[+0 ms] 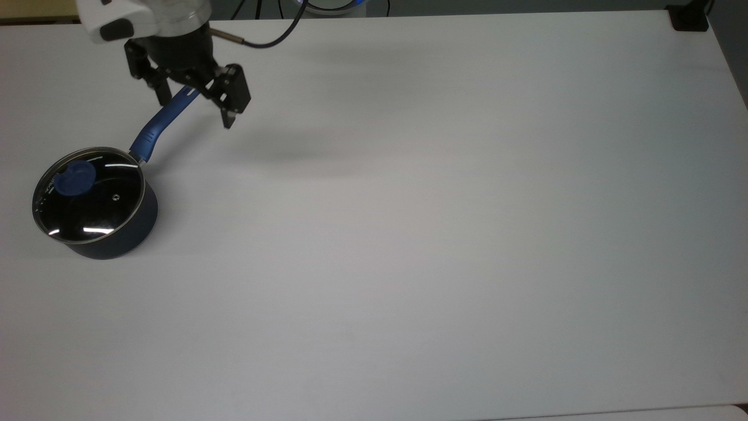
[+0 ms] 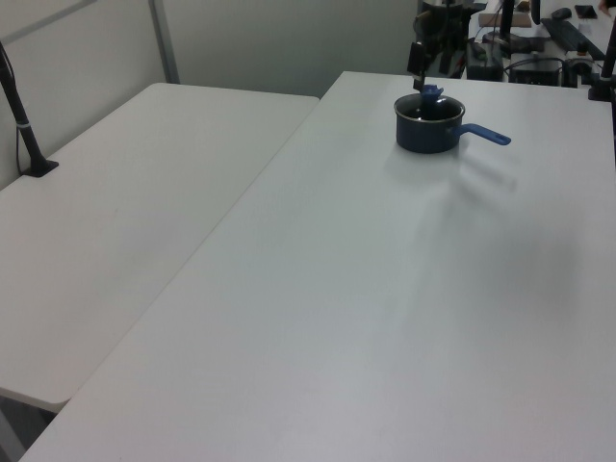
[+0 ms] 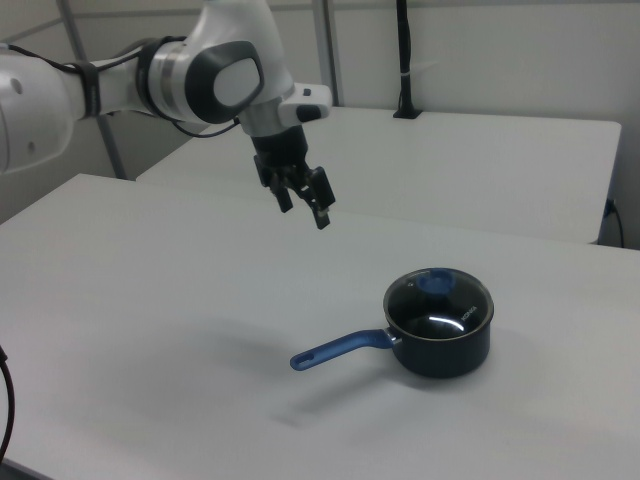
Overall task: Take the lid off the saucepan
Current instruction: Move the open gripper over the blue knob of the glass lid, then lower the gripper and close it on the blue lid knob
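Note:
The saucepan [image 1: 117, 237] stands at the top view's left, dark navy, its long blue handle [image 1: 163, 121] pointing up and right. The glass lid [image 1: 108, 207] sits on it with its blue knob [image 1: 75, 178] off-centre. My gripper [image 1: 196, 111] hangs open and empty in the air over the handle's tip. In the right view the gripper [image 3: 303, 213] is well above the table, up and left of the saucepan [image 3: 445, 350], the lid [image 3: 450, 303] and the handle [image 3: 340, 350]. In the left view the saucepan [image 2: 428, 135] is far off, with the gripper [image 2: 418, 65] above it.
The pan stands on a wide white table [image 1: 409, 234]. A second white table [image 2: 115, 212] adjoins it on the left view's left. A black post base [image 1: 686, 20] sits at the top view's upper right corner.

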Robot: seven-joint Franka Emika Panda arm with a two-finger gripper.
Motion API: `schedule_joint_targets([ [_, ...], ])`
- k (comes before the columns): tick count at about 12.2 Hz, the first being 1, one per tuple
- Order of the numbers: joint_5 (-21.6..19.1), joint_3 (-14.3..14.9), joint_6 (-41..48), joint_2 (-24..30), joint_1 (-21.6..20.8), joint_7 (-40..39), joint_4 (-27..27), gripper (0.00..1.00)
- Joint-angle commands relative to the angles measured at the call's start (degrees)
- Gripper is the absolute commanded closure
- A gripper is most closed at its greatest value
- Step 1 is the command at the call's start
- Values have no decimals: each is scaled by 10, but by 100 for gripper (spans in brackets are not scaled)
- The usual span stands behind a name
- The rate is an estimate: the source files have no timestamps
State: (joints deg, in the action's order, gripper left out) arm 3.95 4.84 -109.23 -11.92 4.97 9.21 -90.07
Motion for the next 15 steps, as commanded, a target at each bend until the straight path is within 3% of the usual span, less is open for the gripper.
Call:
schedule_joint_targets([
  [1,2,0,-39,-37,8,8,25,0],
  [6,-21,0,-64,-96,97,10,84,0],
  [10,-32,0,-134,-128,151,8,85,0],
  [15,-30,-1,-155,-158,159,7,83,0],
])
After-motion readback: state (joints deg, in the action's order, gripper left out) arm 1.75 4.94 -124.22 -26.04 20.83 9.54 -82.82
